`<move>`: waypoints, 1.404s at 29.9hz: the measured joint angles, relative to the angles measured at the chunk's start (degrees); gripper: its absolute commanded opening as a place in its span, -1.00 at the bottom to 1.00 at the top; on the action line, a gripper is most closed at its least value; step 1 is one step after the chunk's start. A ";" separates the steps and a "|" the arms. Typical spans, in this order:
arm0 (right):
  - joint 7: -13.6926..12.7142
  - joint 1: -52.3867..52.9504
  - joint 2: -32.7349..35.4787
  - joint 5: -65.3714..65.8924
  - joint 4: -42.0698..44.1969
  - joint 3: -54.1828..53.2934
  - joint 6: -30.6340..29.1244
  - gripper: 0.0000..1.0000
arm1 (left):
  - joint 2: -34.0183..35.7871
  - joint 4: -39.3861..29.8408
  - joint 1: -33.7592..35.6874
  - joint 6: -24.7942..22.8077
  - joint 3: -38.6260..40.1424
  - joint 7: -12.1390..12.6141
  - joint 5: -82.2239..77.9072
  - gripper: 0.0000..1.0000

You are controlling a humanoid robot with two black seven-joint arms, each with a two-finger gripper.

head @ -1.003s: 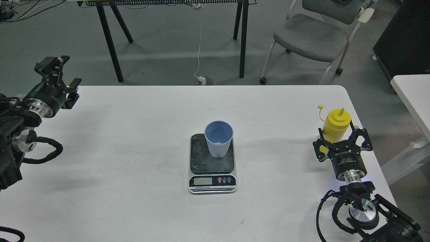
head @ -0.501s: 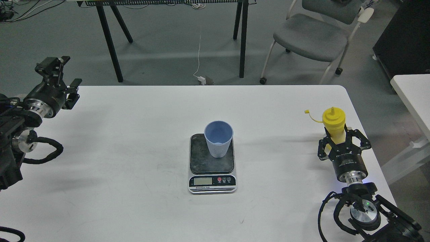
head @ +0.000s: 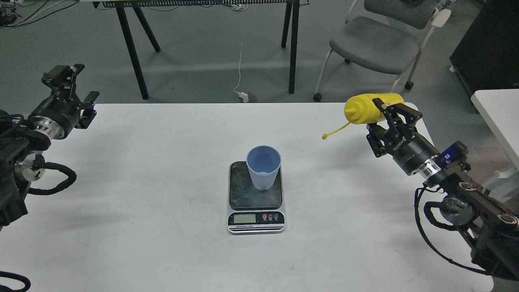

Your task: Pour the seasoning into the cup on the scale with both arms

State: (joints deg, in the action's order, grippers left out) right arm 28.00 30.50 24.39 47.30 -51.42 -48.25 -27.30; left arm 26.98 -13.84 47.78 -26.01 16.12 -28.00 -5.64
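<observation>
The light blue ribbed cup [head: 263,166] stands upright on the dark platform of the scale [head: 255,199] at the table's middle. My right gripper [head: 392,114] is shut on the yellow seasoning bottle [head: 369,108], held in the air at the far right and tipped on its side, nozzle pointing left toward the cup, its tethered cap [head: 325,136] dangling. The bottle is well right of the cup and above it. My left gripper [head: 69,84] is open and empty, raised at the table's far left edge.
The white table [head: 162,170] carries only the scale and cup. A second white table [head: 498,117] edge is at the right. Beyond the far edge stand black table legs [head: 131,48], a grey chair [head: 375,40] and a floor cable [head: 240,61].
My right gripper has lifted the bottle off the table, moved it up and back, and tipped it from upright to nearly horizontal with the nozzle to the left. The left arm barely moved.
</observation>
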 measured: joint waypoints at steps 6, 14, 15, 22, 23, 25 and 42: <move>0.00 16.30 3.46 13.31 -2.70 15.66 12.91 -0.23 | -1.59 -0.09 0.31 -0.03 0.14 0.00 0.07 0.63; 0.01 35.11 2.85 19.93 -2.86 37.43 23.76 -0.23 | -1.94 -0.04 0.57 0.01 0.40 0.00 0.34 0.63; 0.00 36.36 2.46 21.67 -2.84 38.80 24.18 -0.23 | -1.97 -0.04 0.66 0.04 0.42 0.00 0.38 0.63; 0.01 39.01 -2.62 30.88 -2.94 42.37 25.20 -0.21 | -2.49 -0.05 0.88 0.10 0.50 0.00 0.53 0.63; 0.01 39.01 -3.24 31.65 -2.98 42.45 25.24 -0.21 | -2.51 -0.05 0.88 0.10 0.50 0.00 0.54 0.63; 0.01 39.01 -4.50 32.42 -2.92 42.56 25.29 -0.21 | -2.54 -0.05 0.89 0.09 0.50 0.00 0.54 0.63; 0.00 37.99 -6.78 33.90 -2.28 47.69 28.43 -0.16 | -2.63 -0.04 0.83 -0.10 0.50 0.00 0.54 0.63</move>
State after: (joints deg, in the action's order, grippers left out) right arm 28.00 68.49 17.61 81.20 -53.70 -0.55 1.13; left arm 24.35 -13.87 48.61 -26.11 16.61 -28.00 -5.10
